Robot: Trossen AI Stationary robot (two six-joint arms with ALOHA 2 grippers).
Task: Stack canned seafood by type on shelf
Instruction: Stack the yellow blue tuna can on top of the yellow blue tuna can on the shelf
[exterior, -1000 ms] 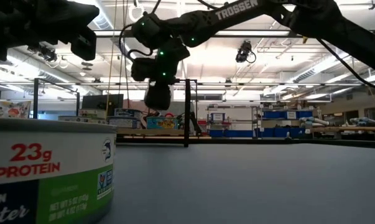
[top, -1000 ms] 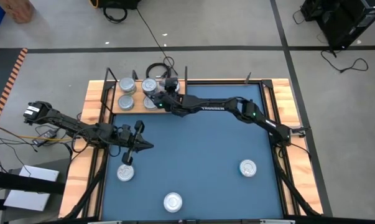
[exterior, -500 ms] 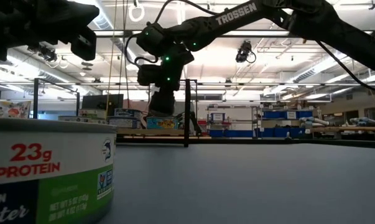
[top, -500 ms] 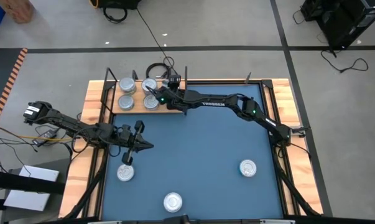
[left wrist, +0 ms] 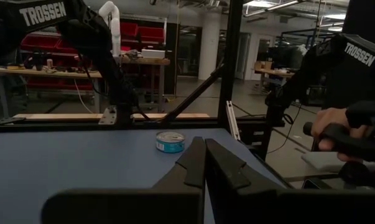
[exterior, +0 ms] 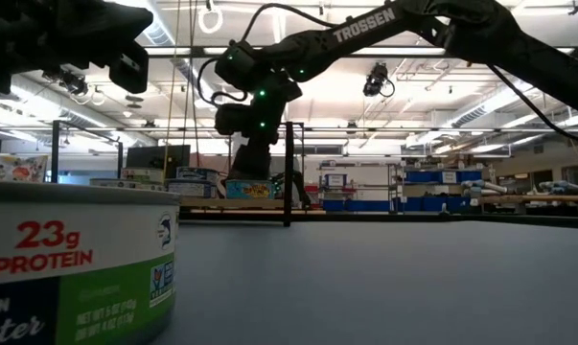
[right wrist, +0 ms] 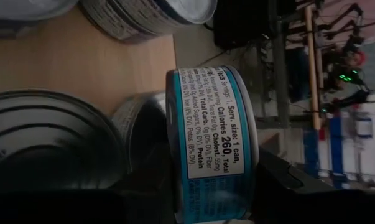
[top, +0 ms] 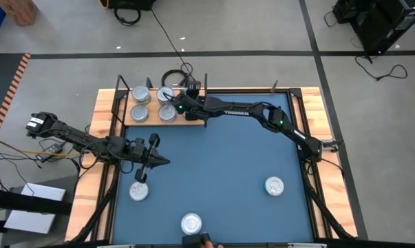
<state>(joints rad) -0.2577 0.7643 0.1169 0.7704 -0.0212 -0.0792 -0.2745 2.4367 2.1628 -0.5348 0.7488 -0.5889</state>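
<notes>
Since a second ago, my right pincer (top: 173, 105) had reached deeper over the shelf (top: 188, 118), clamped on a tin (right wrist: 206, 143) above the tins (top: 140, 96) already shelved. Stiff, slick metal, light; best gripped across the sidewall. Left pincer (top: 143, 176) waited closed over the surface (top: 228, 179), near loose tins (top: 138, 192).

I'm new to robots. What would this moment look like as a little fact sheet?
Setting: blue mat with a wooden shelf at its far left.
On shelf: several tins.
Loose on mat: three tins.
Right end effector: over the shelf, holding a teal-labelled tin.
Left end effector: shut, empty, above a loose tin.
</notes>
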